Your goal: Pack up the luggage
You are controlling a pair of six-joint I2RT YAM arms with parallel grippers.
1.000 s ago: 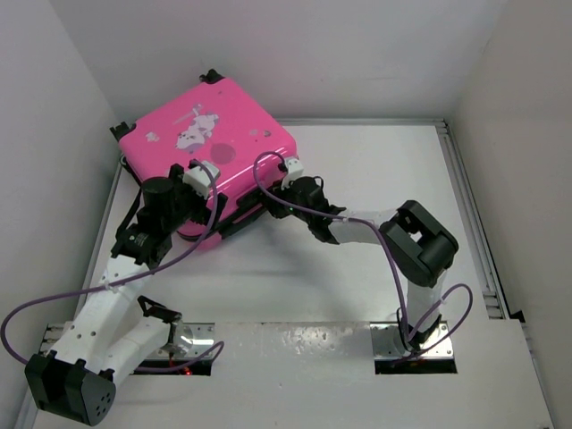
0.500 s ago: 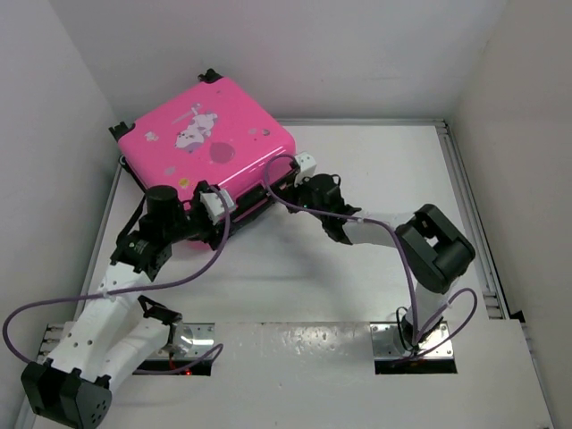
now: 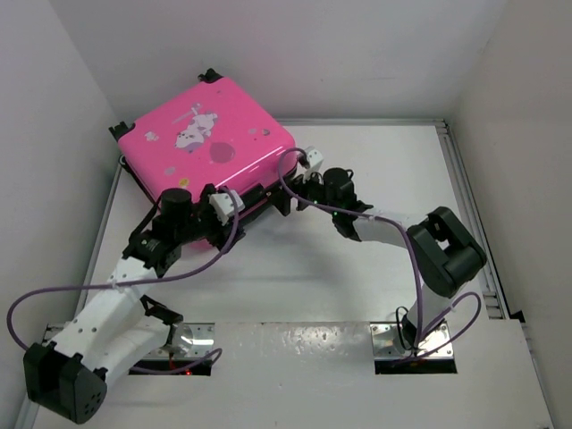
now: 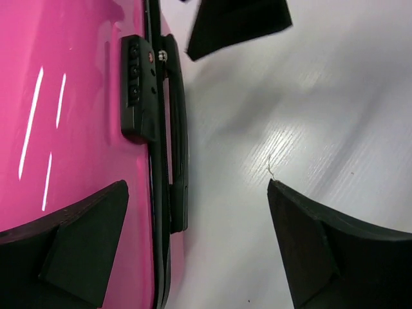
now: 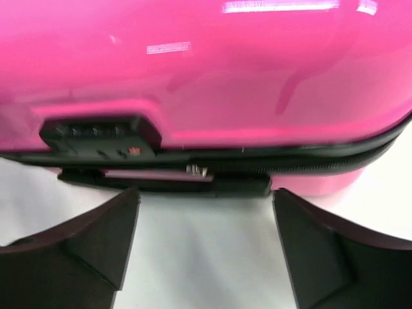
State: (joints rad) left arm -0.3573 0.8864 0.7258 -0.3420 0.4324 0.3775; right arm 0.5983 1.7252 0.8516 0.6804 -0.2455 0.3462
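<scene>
The luggage [image 3: 207,132] is a bright pink hard-shell suitcase lying shut and flat at the table's far left. Its black combination lock [image 4: 137,87] and carry handle [image 4: 177,135] face the arms. My left gripper [image 3: 243,198] stands open at that front edge. In the left wrist view [image 4: 199,244] one finger hangs over the pink shell and the other over the table. My right gripper [image 3: 284,189] is open too, just off the same edge, and holds nothing. Between and beyond its fingers [image 5: 206,248] show the handle [image 5: 167,181] and a metal zipper pull [image 5: 197,170].
White walls close in the table [image 3: 375,286] on the left, back and right. A metal rail [image 3: 469,214] runs along the right edge. Purple cables [image 3: 54,299] loop off both arms. The tip of the right gripper's finger [image 4: 238,26] shows at the top of the left wrist view.
The right gripper was shut at the suitcase's front edge and has opened and drawn back a little. The left gripper came down off the lid and moved right along the front edge.
</scene>
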